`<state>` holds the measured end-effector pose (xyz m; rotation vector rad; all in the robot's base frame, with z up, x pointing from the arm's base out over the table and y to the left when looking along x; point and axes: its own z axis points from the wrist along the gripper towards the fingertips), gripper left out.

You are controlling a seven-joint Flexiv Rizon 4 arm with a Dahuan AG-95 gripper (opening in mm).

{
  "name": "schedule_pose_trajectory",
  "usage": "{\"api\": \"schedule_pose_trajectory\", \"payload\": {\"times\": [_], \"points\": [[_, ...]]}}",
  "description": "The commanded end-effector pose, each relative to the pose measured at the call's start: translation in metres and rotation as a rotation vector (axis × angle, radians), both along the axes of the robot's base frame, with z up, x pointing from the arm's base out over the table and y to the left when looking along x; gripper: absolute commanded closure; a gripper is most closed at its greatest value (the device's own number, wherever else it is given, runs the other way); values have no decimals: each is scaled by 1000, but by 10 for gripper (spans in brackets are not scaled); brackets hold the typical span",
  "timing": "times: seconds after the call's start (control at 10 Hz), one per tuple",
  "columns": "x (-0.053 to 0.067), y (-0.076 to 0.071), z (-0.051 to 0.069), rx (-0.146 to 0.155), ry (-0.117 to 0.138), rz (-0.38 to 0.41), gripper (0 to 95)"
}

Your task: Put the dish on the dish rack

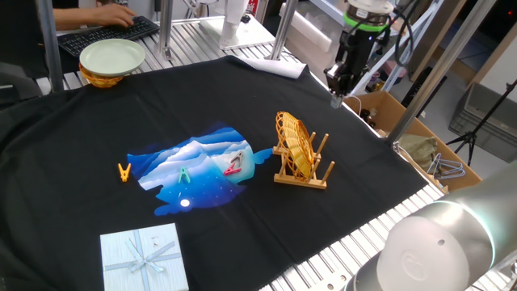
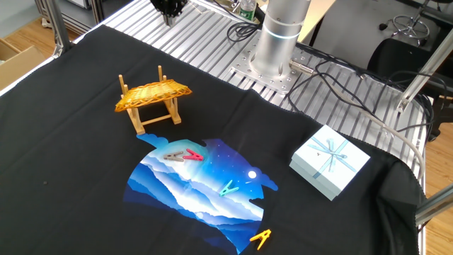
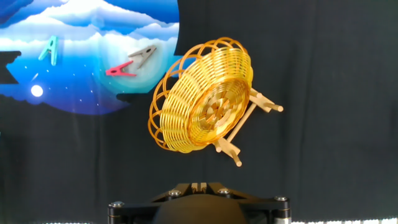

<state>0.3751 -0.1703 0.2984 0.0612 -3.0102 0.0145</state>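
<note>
Nearest in the one fixed view lies a pale gift box (image 1: 144, 257), then a blue printed mat (image 1: 198, 168) carrying clothespins. Just beyond its edge stands the dish rack (image 1: 304, 171) on the black cloth (image 1: 73, 137). The dish (image 1: 294, 144) sits on edge between the pegs — tilted, its hollow face turned toward the mat, its rim running along the rack's length. Farther back, raised well clear, the gripper (image 1: 337, 103) hangs closed, holding nothing.

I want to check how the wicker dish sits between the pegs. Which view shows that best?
One fixed view: the dish stands on edge between the dish rack pegs. The hand view shows its underside from above; the other fixed view shows it edge-on.
</note>
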Motion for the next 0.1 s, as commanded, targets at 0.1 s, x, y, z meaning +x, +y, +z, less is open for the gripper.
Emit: {"api": "schedule_pose_trajectory", "payload": {"times": [0.1], "points": [[3,0,2,5,14,-17,950]]}}
